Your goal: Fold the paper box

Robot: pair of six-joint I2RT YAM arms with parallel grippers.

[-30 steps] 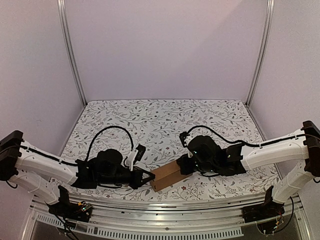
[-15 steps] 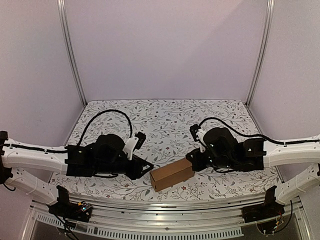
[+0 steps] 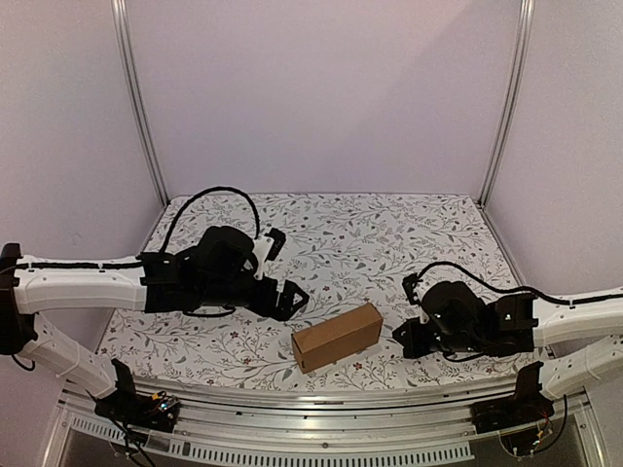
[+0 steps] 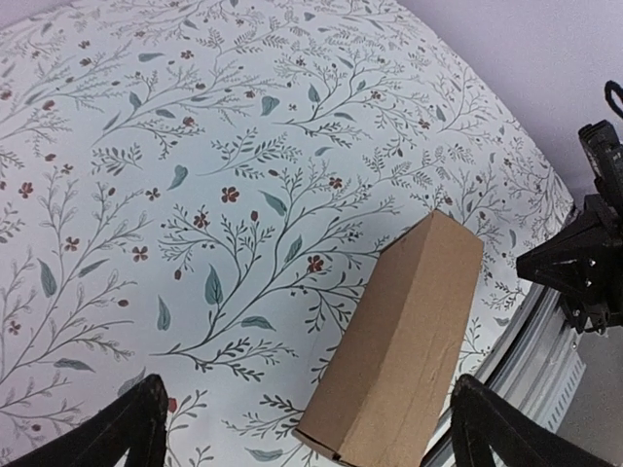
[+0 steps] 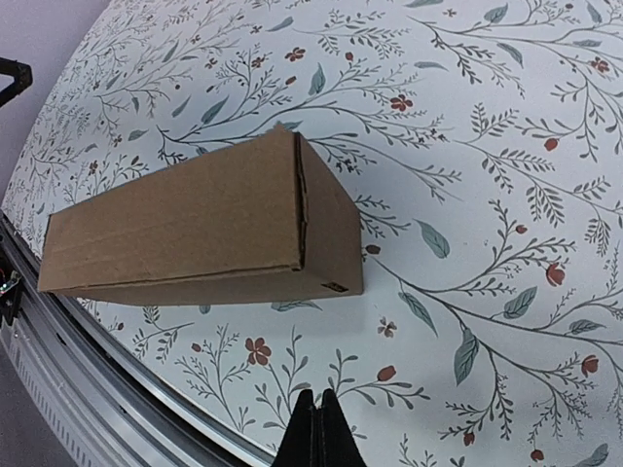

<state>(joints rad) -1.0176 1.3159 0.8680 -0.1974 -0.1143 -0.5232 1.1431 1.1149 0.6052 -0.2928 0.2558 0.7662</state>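
The paper box (image 3: pixel 337 337) is a closed brown cardboard block lying on its long side on the floral table, near the front edge. No gripper touches it. My left gripper (image 3: pixel 291 300) hovers just left of and behind the box, open, with nothing between its fingers. In the left wrist view the box (image 4: pixel 409 341) lies ahead, between the spread fingers (image 4: pixel 131 433). My right gripper (image 3: pixel 402 337) sits to the box's right, shut and empty. In the right wrist view the box (image 5: pixel 195 224) shows its end flap, a short gap beyond the closed fingertips (image 5: pixel 313 413).
A metal rail (image 3: pixel 311 404) runs along the table's near edge, close in front of the box, and shows in the wrist views too (image 5: pixel 78 379). Upright frame posts (image 3: pixel 136 97) and pale walls bound the back and sides. Black cables loop over both wrists.
My left gripper opened, rose and drew back from the box's left end. My right arm pulled away to the right. The box now lies free on the table.
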